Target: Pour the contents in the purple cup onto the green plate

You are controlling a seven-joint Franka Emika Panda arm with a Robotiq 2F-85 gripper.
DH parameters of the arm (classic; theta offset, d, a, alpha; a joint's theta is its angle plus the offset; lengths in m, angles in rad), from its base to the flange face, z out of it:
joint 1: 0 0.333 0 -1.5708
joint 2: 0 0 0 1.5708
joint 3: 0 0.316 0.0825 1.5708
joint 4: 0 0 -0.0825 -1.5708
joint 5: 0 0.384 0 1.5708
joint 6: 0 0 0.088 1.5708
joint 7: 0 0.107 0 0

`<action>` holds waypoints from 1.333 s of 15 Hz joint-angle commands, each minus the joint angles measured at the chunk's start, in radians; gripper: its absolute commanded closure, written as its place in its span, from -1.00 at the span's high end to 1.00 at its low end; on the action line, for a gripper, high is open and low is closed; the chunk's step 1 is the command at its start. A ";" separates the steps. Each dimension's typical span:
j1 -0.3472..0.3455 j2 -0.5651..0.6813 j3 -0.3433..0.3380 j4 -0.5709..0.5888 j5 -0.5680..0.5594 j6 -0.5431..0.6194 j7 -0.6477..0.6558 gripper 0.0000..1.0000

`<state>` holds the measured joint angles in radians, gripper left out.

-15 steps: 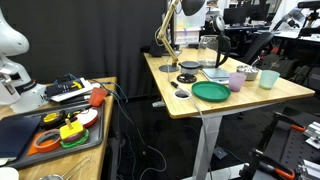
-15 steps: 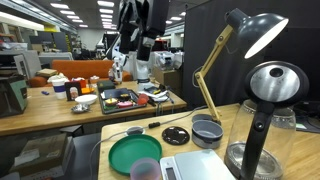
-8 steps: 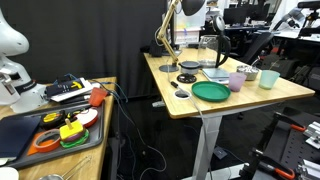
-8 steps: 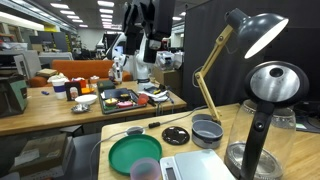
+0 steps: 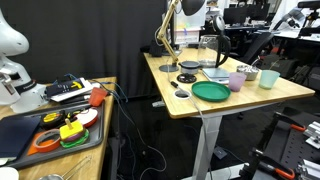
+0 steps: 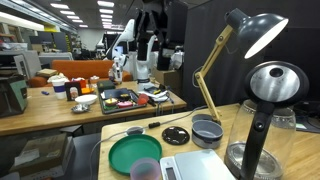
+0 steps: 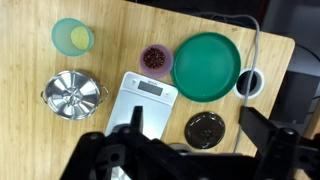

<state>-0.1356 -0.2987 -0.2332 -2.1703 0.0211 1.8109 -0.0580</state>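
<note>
Where the wrist view looks straight down on the wooden table (image 7: 110, 25), the gripper (image 7: 185, 160) occupies the bottom edge of the frame, its dark fingers (image 7: 268, 135) spread wide apart with nothing between them: released, holding no object. Directly above the gripper in that frame lies a grey scale (image 7: 148, 100), with a black round disc (image 7: 205, 128) to its right. The purple cup (image 7: 155, 59) stands upright just above the scale, at upper centre, and the contents (image 7: 154, 58) show inside it as small dark bits. The green plate (image 7: 207, 66) lies just beside the cup on its right, at upper right of centre; whether the two touch cannot be told. A small black round object (image 7: 251, 83) with a cable sits at the plate's right edge. A steel bowl (image 7: 73, 97) stands at centre left, and a pale mint-green cup (image 7: 72, 37) stands at upper left, well apart from the purple cup. In an exterior view the arm (image 6: 152, 12) hangs at the top of the frame, high above the table, with the green plate (image 6: 135, 153) and purple cup (image 6: 146, 170) at the bottom centre and a desk lamp (image 6: 255, 30) at upper right. In an exterior view the purple cup (image 5: 236, 81) stands right of centre, just beside the green plate (image 5: 211, 92).
</note>
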 commanded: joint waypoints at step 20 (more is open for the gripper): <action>-0.059 0.128 -0.005 -0.075 -0.030 0.148 0.047 1.00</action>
<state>-0.1808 -0.1997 -0.2510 -2.2653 0.0078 1.9586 -0.0057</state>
